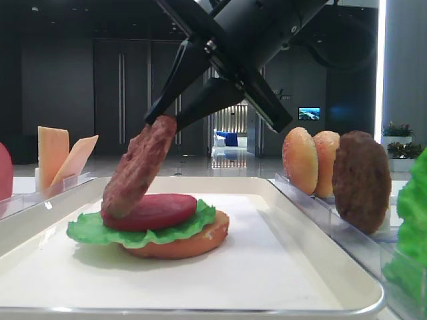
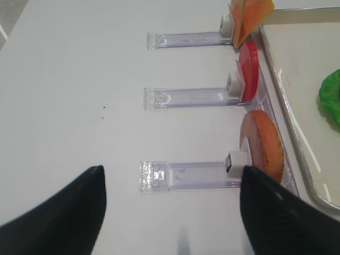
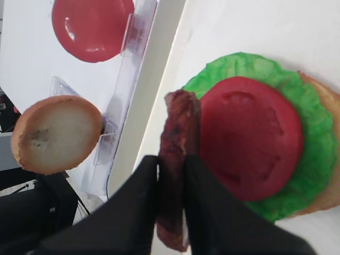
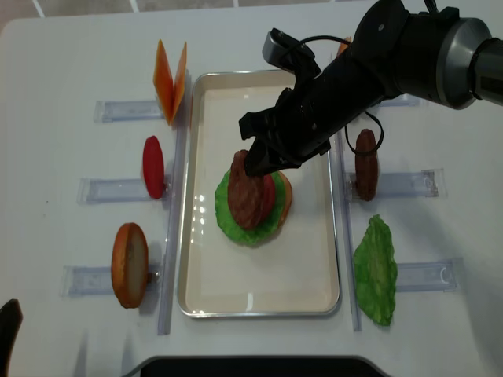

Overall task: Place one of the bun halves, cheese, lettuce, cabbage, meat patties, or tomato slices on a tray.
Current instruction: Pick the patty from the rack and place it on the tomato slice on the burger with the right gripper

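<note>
**Gripper lowering patty onto the stack**

Right gripper (image 3: 171, 175) is clamped on the edge of a rough, dark reddish-brown meat patty (image 1: 138, 167), which hangs tilted, lower edge touching the smooth red tomato slice (image 3: 249, 135). Tomato sits on a ruffled green lettuce leaf (image 1: 90, 230) over a golden-tan bun half (image 1: 193, 243), near the middle of the cream-white rimmed tray (image 4: 259, 302).

Judgement: patty leans toward the tray's left rim. Best to lay it flat and centred over the tomato before letting go, or it may slide off leftward.

Left gripper (image 2: 170, 212) hovers over bare bench beside the tray's left rim, black fingers wide apart, nothing between them.

Clear plastic holders (image 2: 188, 175) along that rim carry a bun half (image 4: 130, 265), a red tomato disc (image 4: 152, 166), then pale orange cheese slices (image 4: 170, 81). Beyond the right rim: loose lettuce (image 4: 376, 269) and another patty (image 4: 365, 163).
</note>
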Motion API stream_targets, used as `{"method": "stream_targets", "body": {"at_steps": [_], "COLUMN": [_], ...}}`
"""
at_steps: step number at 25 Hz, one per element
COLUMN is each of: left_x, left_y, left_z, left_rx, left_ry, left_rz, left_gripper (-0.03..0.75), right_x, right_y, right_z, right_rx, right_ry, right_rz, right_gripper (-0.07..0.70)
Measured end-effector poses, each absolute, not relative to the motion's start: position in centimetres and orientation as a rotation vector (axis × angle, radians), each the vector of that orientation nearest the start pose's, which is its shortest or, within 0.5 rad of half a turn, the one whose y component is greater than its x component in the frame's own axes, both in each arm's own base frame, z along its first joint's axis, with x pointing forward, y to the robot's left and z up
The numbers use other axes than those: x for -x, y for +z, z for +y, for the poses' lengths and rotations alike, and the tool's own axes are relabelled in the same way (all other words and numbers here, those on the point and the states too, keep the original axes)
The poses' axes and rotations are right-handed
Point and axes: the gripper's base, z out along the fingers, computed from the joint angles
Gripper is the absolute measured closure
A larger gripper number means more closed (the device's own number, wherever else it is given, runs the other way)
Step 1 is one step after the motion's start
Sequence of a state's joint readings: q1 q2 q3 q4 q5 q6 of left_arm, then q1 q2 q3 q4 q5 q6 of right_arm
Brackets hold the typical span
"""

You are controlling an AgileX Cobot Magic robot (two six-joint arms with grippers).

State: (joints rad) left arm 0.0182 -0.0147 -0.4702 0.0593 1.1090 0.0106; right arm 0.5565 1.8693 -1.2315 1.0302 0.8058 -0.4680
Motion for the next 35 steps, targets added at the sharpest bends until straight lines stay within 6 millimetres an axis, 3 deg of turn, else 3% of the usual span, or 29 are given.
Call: {"method": "stream_targets", "body": {"at_steps": [9, 19, 32, 35], "left_x": [0.6, 0.6, 0.6, 0.6], "left_y": [26.5, 26.5, 26.5, 26.5], "left_z": [0.5, 0.5, 0.5, 0.5], "left_rx": [0.012, 0.012, 0.012, 0.012], "left_ry": [0.089, 0.089, 0.089, 0.089], "left_rz": [2.107, 2.107, 2.107, 2.107], "left_gripper": [0.118, 0.118, 0.118, 0.118], "right_x": [-29.7, -29.4, -29.5, -29.5], "right_y": [21.4, 20.0, 19.7, 19.6], "right_z": [25.5, 24.9, 24.7, 24.6], "right_rx": [0.424, 0.405, 0.447, 0.472], "right_ry": [1.292, 1.228, 1.172, 1.141], "right_rz": [2.624, 2.64, 2.625, 2.626], "right_gripper": [0.519, 0.519, 0.519, 0.472]}}
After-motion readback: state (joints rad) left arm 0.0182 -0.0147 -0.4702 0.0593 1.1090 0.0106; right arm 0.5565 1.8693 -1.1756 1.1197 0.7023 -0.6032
